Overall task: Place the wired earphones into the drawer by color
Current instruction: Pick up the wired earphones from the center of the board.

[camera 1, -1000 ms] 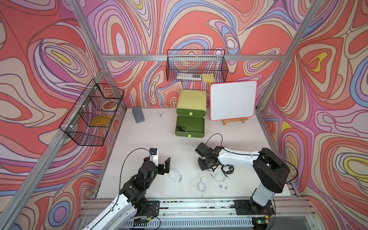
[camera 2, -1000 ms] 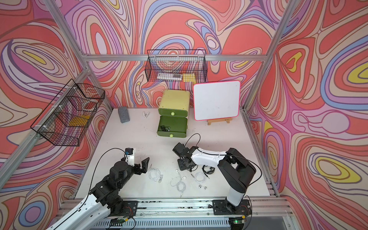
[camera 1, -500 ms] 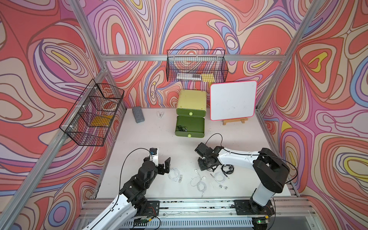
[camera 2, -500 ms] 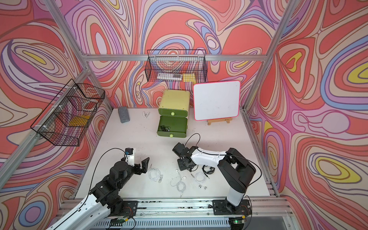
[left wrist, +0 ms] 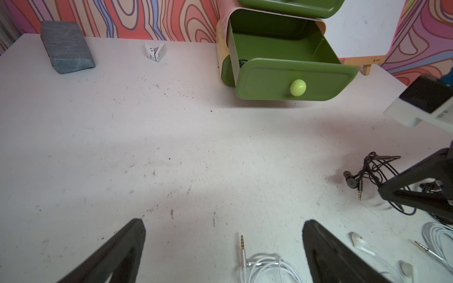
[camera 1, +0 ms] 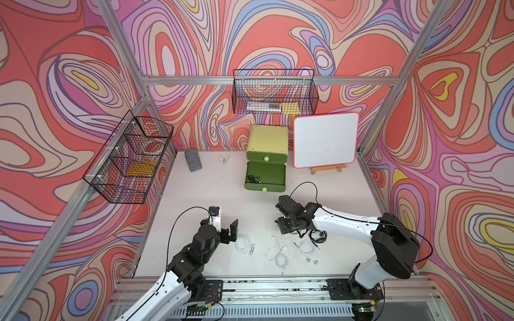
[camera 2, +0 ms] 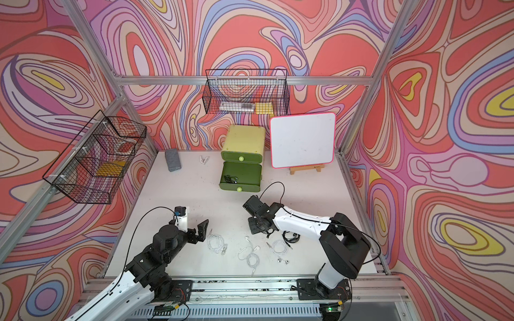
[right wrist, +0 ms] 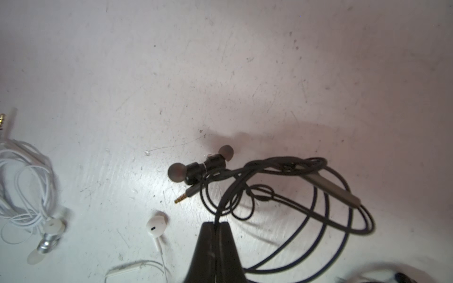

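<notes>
Change: right arm shifted and its pincer slightly raised across the last second in both top views. Same left arm pose, same scatter of sets, with a last tightening at the right pincer [right wrist: 216, 224].
Meaning for the task: grasp probably complete, with lift begun and carry to the drawer likely next.
Right pincer: pressed flat shut on a single loop of the black earphones [right wrist: 213, 163], low over the near-right part of the counter [camera 1: 205, 191].
Left pincer [left wrist: 223, 221]: spread wide, empty, hovering near left, just beside the leftmost white coil [camera 1: 243, 244].
Held set, look: thin dark cable in loose loops, two bullet-shaped buds with grey tips side by side, gold jack plug, pale inline remote. Gripped by one strand only; cannot tell whether clear of the counter.
Held set, place: near right, in front of the cabinet [camera 1: 268, 136] and well apart from it.
Second black set [camera 1: 318, 236]: just right of the held one; touching or not, cannot tell.
Other white sets: middle white coil [camera 1: 278, 254] and rightmost white coil [camera 1: 307, 247], in a row with the leftmost along the near edge.
Cabinet: far centre, pale yellow-green shell, just left of a whiteboard [camera 1: 325, 140].
Open drawer [camera 1: 275, 173]: under the top one, pulled out toward the arms, with a stored black set [camera 1: 254, 178] at its left end. Seemingly the home for black.
Risk: slack loops, likely to trail or snag the second black set on lifting.
</notes>
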Tool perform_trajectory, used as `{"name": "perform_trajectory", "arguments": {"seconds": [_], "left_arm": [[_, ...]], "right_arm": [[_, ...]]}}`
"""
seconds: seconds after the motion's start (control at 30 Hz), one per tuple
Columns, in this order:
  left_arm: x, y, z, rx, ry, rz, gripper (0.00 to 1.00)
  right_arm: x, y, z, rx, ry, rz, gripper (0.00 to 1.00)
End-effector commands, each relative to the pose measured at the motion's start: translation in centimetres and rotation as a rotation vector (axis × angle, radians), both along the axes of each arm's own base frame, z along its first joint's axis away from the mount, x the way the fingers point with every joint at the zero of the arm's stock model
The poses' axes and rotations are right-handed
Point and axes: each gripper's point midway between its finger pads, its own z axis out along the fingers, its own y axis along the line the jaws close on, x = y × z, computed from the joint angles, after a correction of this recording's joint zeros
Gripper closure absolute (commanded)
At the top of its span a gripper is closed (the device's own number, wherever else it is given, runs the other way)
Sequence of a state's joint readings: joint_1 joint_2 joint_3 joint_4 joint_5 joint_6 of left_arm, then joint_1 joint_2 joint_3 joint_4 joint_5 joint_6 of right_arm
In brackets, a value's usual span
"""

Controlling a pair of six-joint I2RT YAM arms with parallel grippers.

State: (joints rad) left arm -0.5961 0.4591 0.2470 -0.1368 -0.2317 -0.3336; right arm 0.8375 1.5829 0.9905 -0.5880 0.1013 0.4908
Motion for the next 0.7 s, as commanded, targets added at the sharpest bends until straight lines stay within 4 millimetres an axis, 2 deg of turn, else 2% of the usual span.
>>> {"name": "perform_trajectory", "arguments": {"seconds": [0.0, 0.33, 0.67], "left_arm": [[-0.1, 0.3, -0.5, 0.004, 0.007, 0.013, 0.01], [-0.1, -0.3, -0.5, 0.001, 0.011, -0.016, 0.01], [-0.3, -1.2, -0.4, -0.008, 0.01, -0.068, 0.01]], "right_arm": [[0.3, -0.4, 1.9, 0.008, -0.044, -0.014, 1.0], [1.1, -0.1, 6.8, 0.086, -0.159, -0.008, 1.0], [3.7, 0.9, 12.6, 0.116, -0.324, 0.023, 1.0]]}}
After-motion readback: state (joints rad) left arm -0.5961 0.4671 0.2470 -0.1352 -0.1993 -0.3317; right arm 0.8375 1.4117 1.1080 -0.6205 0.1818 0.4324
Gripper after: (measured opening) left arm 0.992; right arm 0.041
